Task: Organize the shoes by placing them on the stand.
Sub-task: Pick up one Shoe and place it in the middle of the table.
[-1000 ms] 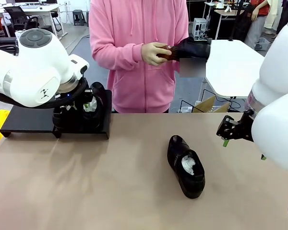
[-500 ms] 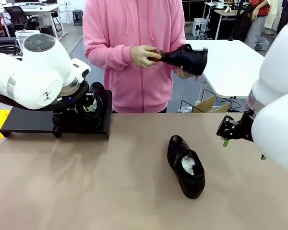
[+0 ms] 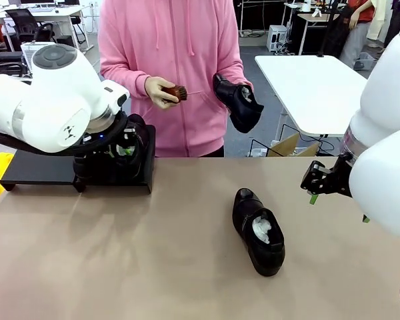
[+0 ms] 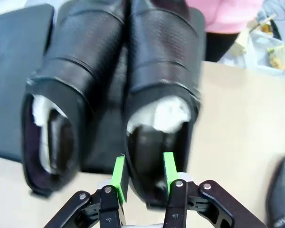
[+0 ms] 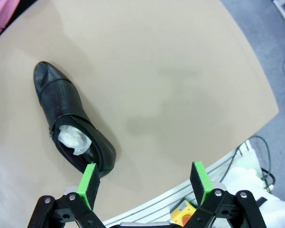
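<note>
The left gripper (image 4: 142, 167) has its green pads closed narrowly on the heel of a black dress shoe (image 4: 161, 80). That shoe sits on the black stand (image 3: 37, 167), touching a second shoe (image 4: 71, 80) beside it, and both are stuffed with white paper. The right gripper (image 5: 145, 179) hangs empty with its jaws spread wide by the edge of the tan table (image 3: 153, 267). A third shoe (image 3: 257, 230) lies mid-table, well apart from the stand. Across the table, a person (image 3: 173, 40) in a pink hoodie grips a small brown brush (image 3: 176, 92) in one hand (image 3: 155, 91) and holds up a fourth shoe (image 3: 239, 103)
</note>
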Tool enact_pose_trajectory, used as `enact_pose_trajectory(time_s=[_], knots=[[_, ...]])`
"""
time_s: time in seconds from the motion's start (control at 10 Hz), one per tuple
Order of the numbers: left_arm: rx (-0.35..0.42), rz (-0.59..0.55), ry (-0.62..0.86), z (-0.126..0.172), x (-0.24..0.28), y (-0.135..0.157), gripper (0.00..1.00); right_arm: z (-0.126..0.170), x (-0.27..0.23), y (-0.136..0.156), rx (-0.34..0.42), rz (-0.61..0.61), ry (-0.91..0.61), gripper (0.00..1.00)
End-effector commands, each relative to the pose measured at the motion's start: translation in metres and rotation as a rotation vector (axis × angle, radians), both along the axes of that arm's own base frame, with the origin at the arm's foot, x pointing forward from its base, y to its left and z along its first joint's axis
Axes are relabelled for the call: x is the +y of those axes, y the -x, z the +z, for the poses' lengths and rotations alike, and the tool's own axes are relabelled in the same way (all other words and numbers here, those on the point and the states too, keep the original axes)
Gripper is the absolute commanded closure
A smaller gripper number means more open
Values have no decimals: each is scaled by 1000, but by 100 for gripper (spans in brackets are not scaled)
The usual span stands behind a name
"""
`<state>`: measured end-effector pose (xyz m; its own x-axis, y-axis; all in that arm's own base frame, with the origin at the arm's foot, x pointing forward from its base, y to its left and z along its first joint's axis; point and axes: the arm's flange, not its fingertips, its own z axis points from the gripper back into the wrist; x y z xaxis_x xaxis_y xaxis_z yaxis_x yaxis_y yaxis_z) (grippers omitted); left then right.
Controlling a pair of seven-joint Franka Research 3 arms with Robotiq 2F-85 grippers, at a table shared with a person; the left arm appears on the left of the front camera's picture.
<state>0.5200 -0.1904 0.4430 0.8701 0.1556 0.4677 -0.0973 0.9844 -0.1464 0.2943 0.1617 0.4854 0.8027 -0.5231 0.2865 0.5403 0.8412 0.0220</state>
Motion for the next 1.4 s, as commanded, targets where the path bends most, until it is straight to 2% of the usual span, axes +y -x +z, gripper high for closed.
enact_pose_trajectory(time_s=[0.0,0.2,0.5,0.8,1.0,1.1,1.3], knots=[[108,22,140,42,0,51,59,0,-1,-2,-7,10,-14,0],[297,60,255,64,3,94,59,0,-1,-2,-7,10,-14,0],[526,8,312,74,21,127,59,0,-1,-2,-7,10,-14,0],[654,-33,257,68,23,131,59,3,4,16,-9,22,15,0],[679,-52,254,68,24,127,59,10,13,41,-25,115,23,0],[657,-10,269,61,25,136,59,14,17,54,-33,181,7,0],[657,-10,269,61,25,136,59,13,30,74,-30,275,-5,0]])
